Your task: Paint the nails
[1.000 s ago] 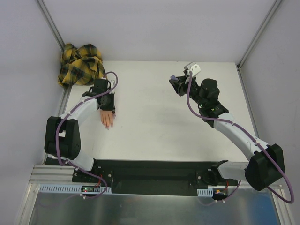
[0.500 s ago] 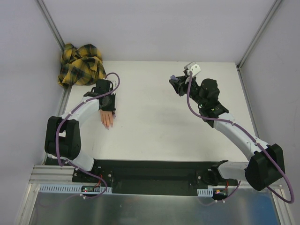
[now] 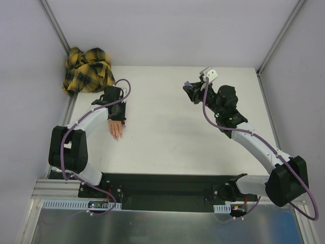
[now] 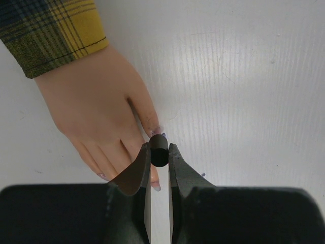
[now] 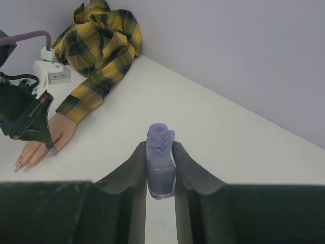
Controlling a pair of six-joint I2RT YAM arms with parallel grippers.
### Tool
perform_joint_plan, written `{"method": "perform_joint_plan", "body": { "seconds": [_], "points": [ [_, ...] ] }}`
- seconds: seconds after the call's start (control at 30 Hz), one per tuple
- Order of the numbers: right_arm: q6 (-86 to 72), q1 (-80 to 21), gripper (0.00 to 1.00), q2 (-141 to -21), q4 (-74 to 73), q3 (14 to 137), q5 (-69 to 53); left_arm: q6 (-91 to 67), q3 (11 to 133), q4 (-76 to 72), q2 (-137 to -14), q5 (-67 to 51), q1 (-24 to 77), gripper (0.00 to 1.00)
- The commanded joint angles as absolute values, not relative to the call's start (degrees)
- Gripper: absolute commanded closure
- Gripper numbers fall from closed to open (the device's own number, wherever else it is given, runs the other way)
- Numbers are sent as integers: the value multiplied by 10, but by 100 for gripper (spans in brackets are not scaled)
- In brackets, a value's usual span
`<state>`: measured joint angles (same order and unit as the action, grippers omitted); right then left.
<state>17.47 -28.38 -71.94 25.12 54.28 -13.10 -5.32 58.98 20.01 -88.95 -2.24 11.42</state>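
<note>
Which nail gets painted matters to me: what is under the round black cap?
One purple-smeared fingertip of the flesh-coloured fake hand shows beneath the cap; any brush is covered by it.

The fake hand [image 4: 101,117] lies flat on the table [image 4: 244,76], just left of and beneath the left claw [image 4: 159,151], with its nails [image 4: 156,187] closest to the claw and the sleeve [image 4: 51,30] farther ahead. A cap [image 4: 159,144] sits between that claw's fingers, over the thumb tip. Well apart to the right, the bottle [image 5: 161,175] stands upright between the fingers of the right claw [image 5: 159,152].

White table [image 3: 167,132]; pale lilac walls [image 3: 167,30]; even light.
</note>
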Motion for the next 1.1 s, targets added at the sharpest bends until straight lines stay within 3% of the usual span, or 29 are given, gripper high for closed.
{"method": "perform_joint_plan", "body": {
  "seconds": [0.0, 1.07],
  "points": [
    [165, -284, 100, -722, 300, 551, -153, -55, 581, 212, -869, -3, 124, 100],
    [162, -284, 100, -729, 303, 552, -159, -68, 632, 239, -889, 25, 125, 100]
  ]
}}
